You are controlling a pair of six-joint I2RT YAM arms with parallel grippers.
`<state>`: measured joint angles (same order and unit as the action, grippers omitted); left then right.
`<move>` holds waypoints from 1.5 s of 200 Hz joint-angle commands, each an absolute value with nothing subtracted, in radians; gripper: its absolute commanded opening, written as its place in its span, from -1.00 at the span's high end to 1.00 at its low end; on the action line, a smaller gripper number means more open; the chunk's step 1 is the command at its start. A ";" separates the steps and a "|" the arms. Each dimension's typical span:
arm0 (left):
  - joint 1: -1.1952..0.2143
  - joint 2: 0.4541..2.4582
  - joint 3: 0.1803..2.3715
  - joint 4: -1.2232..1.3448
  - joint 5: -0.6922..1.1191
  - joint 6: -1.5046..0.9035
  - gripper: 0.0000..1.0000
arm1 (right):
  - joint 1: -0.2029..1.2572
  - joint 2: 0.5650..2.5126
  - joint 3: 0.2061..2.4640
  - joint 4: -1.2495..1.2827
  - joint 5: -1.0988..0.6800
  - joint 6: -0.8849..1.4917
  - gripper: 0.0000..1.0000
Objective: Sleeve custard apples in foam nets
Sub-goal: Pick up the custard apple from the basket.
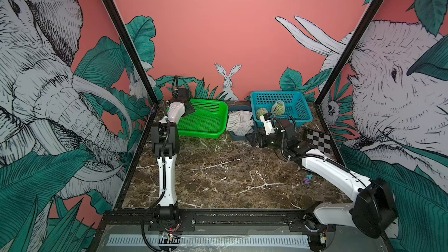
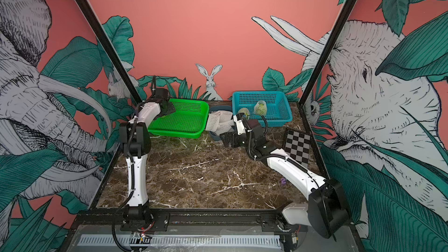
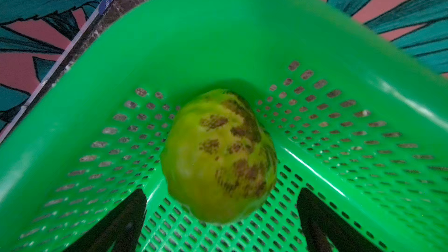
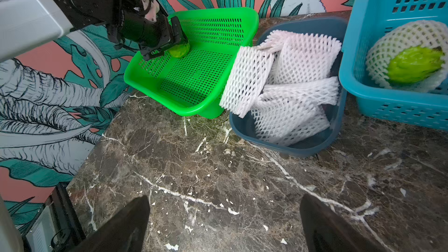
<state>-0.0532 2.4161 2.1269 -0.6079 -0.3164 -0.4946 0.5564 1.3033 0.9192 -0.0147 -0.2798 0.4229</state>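
- I am watching the left gripper [image 4: 168, 43] reaching into the far left corner of the green basket [image 1: 202, 132]. Its jaws are standing wide apart, released and gripping nothing.
- A bare custard apple [image 3: 218, 156] is sitting on the basket floor in that corner, between the spread fingers [image 3: 123, 221]. Green mesh is showing on either side of the fruit, so neither finger is touching it.
- The right gripper [image 4: 224, 200] is hovering over the bare marble table [image 1: 218, 178], in front of the grey-blue tub [image 4: 303, 150]. Its jaws are also spread wide and empty.
- The foam nets [image 4: 291, 81] are lying piled in the tub as several flattened white sleeves. One is leaning out over the rim toward the green basket, and I cannot tell whether it is touching the basket.
- The tub is sitting between the green basket and the blue basket [image 1: 300, 120], all three along the back wall.
- A sleeved custard apple [image 1: 278, 108] is standing in the blue basket, and a second sleeved custard apple [image 1: 261, 112] is lying beside it near the front left corner, partly hidden by the right arm.
- In the right wrist view, green skin is showing through the open end of one net.
- A checkerboard card [image 1: 318, 141] is lying by the table's right edge.
- A small purple object [image 1: 308, 181] is lying near the right arm, too small for me to identify.
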 commanded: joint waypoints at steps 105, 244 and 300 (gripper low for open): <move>-0.040 2.380 2.087 -0.521 -0.278 -0.512 -0.33 | 0.562 1.288 0.950 -0.015 -0.263 0.422 -0.97; -0.144 1.733 1.530 -0.466 -0.005 -0.524 -0.28 | 0.569 1.231 0.918 -0.007 -0.270 0.416 -0.97; -0.259 1.466 1.252 -0.482 0.195 -0.548 -0.28 | 0.569 1.210 0.908 -0.057 -0.248 0.395 -0.97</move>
<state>-0.2237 1.5711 1.3586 -0.4553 0.0738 -0.5240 0.5632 1.2316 0.9142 -0.0383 -0.2665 0.4149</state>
